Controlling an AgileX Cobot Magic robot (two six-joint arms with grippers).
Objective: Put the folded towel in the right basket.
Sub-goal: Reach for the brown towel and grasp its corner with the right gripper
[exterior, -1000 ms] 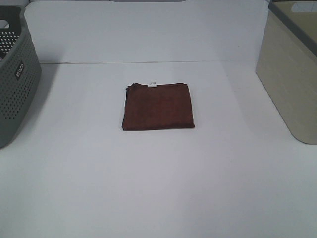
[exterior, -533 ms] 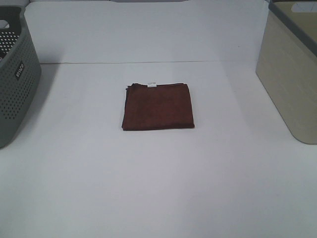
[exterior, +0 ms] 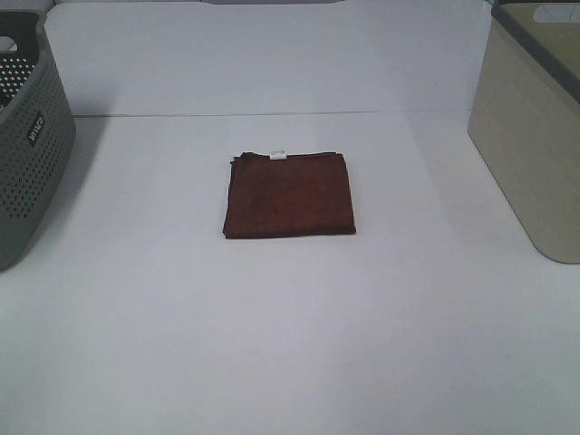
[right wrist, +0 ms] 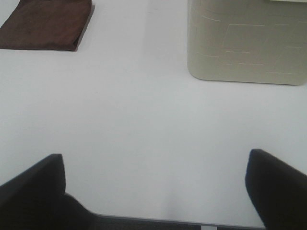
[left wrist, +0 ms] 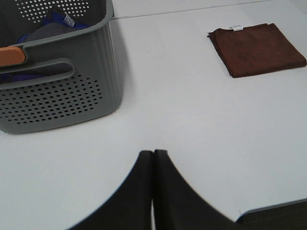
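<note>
A folded dark brown towel with a small white tag lies flat in the middle of the white table. It also shows in the left wrist view and the right wrist view. The beige right basket stands at the table's right edge and shows in the right wrist view. Neither arm shows in the exterior high view. My left gripper is shut and empty, well short of the towel. My right gripper is wide open and empty, with the towel and the basket ahead of it.
A grey perforated basket stands at the table's left edge. In the left wrist view it holds blue and grey cloth and has an orange handle piece. The table's front edge shows near the left gripper.
</note>
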